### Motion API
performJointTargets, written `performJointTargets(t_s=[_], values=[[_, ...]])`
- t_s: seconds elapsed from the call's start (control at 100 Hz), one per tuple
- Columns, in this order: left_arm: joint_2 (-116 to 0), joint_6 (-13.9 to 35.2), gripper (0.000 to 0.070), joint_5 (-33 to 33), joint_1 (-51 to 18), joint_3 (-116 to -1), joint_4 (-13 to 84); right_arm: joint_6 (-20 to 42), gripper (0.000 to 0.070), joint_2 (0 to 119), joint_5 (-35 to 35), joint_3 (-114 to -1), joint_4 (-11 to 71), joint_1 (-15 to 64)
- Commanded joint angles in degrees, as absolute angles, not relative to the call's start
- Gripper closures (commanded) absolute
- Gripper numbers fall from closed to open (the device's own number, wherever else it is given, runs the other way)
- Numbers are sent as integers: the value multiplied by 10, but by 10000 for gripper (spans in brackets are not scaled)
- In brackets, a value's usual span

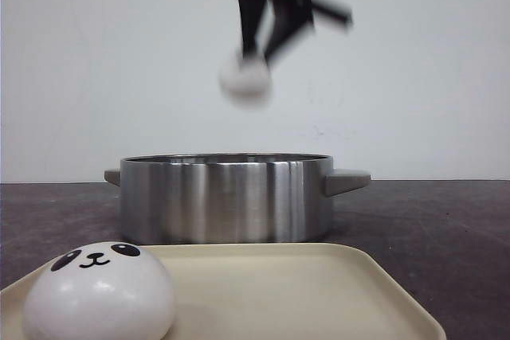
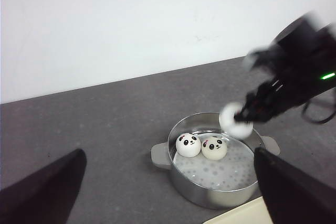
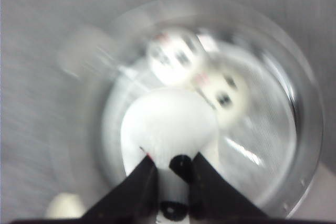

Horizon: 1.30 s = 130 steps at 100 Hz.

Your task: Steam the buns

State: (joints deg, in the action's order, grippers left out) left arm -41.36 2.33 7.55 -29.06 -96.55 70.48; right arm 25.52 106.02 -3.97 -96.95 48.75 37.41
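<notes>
A bun (image 1: 246, 80) is pinched in the right gripper (image 3: 169, 178) over the pot (image 1: 226, 198) mid-bench; if dropped early, the two buns (image 2: 201, 146) inside get squashed. Left gripper (image 2: 168, 182) jaws gape, empty.

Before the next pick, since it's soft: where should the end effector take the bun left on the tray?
Probably from straight above, closing across the middle of the bun at its widest part. It sits upright on the cream tray, a smooth round dome with nothing else to grip, and nothing beside it blocks the fingers.
</notes>
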Motion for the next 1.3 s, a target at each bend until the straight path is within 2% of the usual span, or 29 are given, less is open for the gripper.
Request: performJointTargets(t_s=[0.0,0.35,0.39,0.44,0.53,0.57,0.61,0.72,0.8,0.9,0.94,0.97,1.0,1.08,1.29], values=[[-421,22,80,75,-295,-973,697,249,693,1091,-57,-979,495,374],[-421,22,80,75,-294,-973,703,253,692,1169,-53,-978,510,366],[-421,22,80,75,-294,-973,707,255,675,1172,-49,-978,515,366],[-421,22,80,75,-294,-973,713,256,585,1173,-45,-978,520,366],[-422,22,80,75,-294,-973,719,256,310,1173,-45,-978,528,366],[-422,22,80,75,-294,-973,721,256,224,1173,-45,-978,530,366],[-422,22,80,75,-294,-973,722,256,185,1173,-45,-978,532,366],[-423,35,80,75,-294,-973,723,255,143,1172,-45,-984,538,366],[-423,59,79,67,-294,-971,724,237,143,1168,-44,-1001,557,366],[-424,104,79,24,-294,-951,717,205,144,1152,-44,-1036,594,367],[-424,122,79,1,-294,-936,713,199,172,1139,-40,-1047,604,371],[-424,134,80,-16,-294,-922,711,198,231,1124,-32,-1052,603,375],[-424,145,80,-30,-294,-907,711,198,329,1103,-25,-1052,597,381],[-424,163,80,-60,-294,-859,711,190,693,1042,-9,-1052,572,399],[-429,201,80,-107,-295,-707,686,136,690,880,62,-1052,506,472]])
